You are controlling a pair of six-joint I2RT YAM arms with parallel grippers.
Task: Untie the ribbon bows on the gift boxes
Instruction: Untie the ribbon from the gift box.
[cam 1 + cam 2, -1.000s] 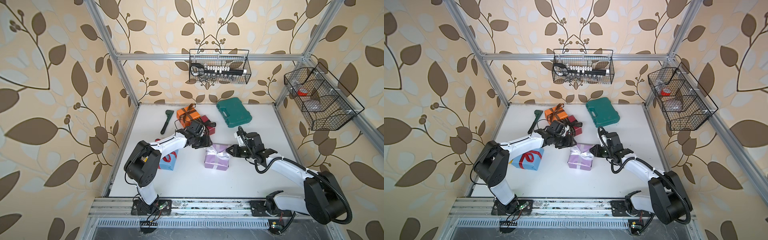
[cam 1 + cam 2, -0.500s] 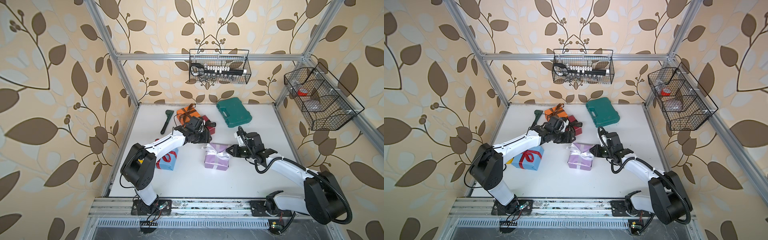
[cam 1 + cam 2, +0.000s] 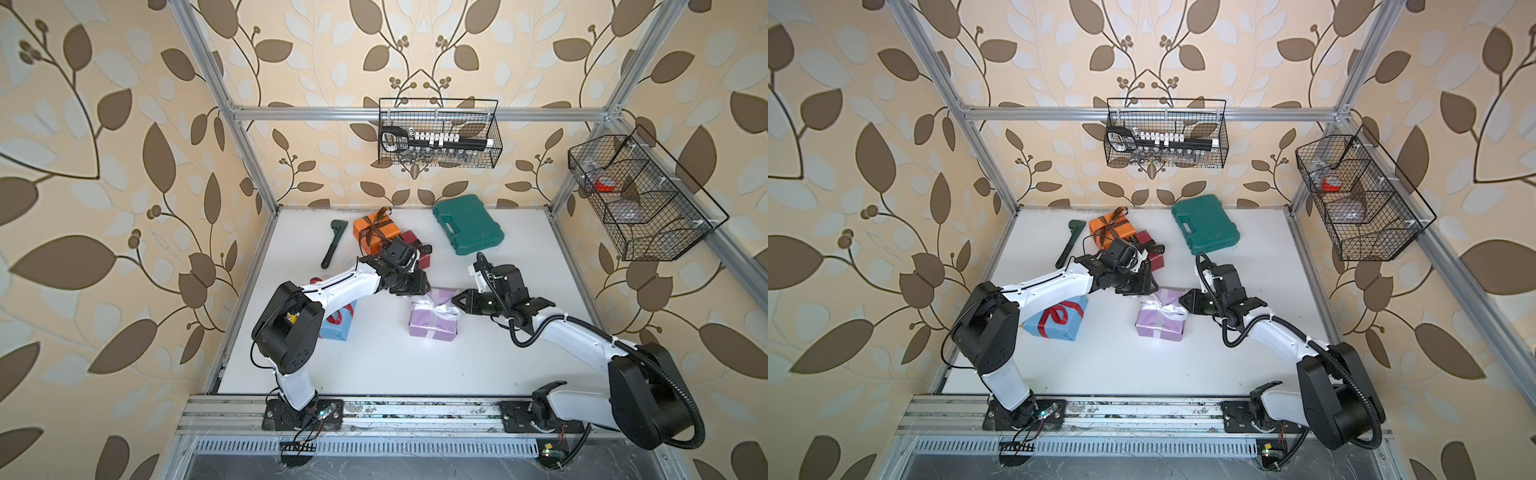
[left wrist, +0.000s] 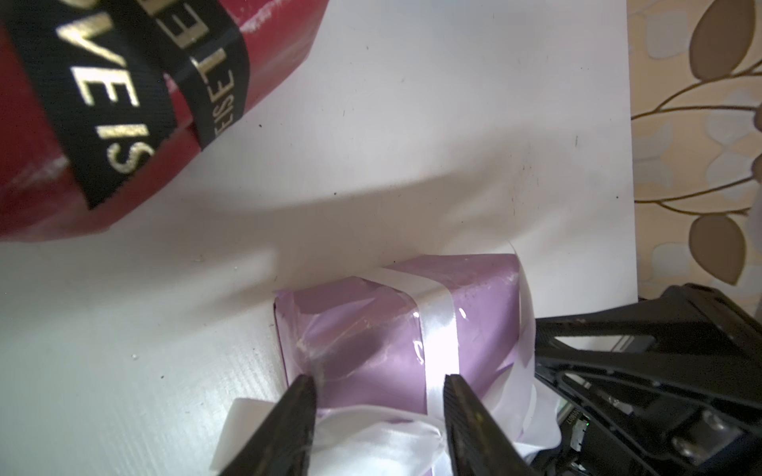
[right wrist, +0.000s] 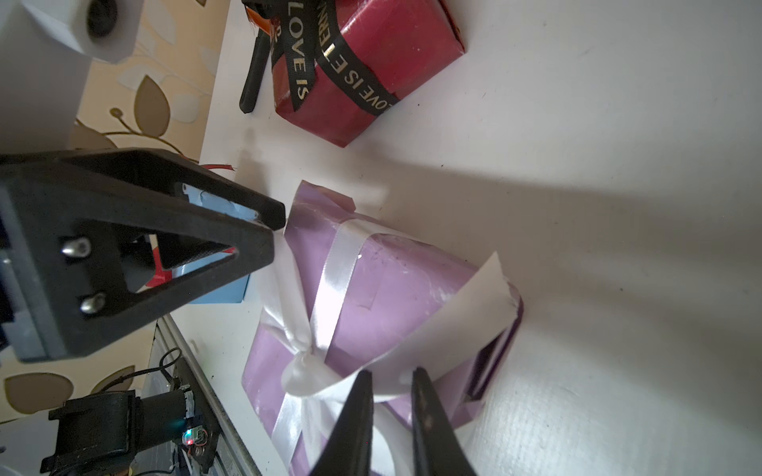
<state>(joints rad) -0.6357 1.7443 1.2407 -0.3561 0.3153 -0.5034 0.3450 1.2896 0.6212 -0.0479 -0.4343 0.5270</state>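
The left end effector (image 4: 377, 381) was spread, its two fingers standing either side of a loop of the white ribbon (image 5: 305, 358). Whether they touched the loop could not be told. The right end effector (image 5: 389, 377) was nearly pressed together, pinching a broad tail of that ribbon at the opposite side of the bow. In both top views the two end effectors faced each other across one end of the lilac box (image 3: 432, 328), the left one (image 3: 417, 286) on the far side and the right one (image 3: 457, 300) on the right side.

The lilac box lay near the middle of the surface (image 3: 415, 365), the white ribbon crossed over it and knotted on top.

Beyond the left end effector, toward the far edge, sat the dark red box (image 5: 371, 53), wrapped in the black ribbon (image 5: 354, 82) with pale lettering. The orange box (image 3: 368, 228) was just beside it, nearer the far left corner, with the brown ribbon (image 3: 376, 222) tied in a bow.

The light blue box (image 3: 1059, 328) with the red ribbon (image 3: 1059, 316) lay near the left edge, partly under the left arm.

A dark green tool (image 3: 332, 245) lay near the far left corner, and a green case (image 3: 467, 228) rested by the far edge.
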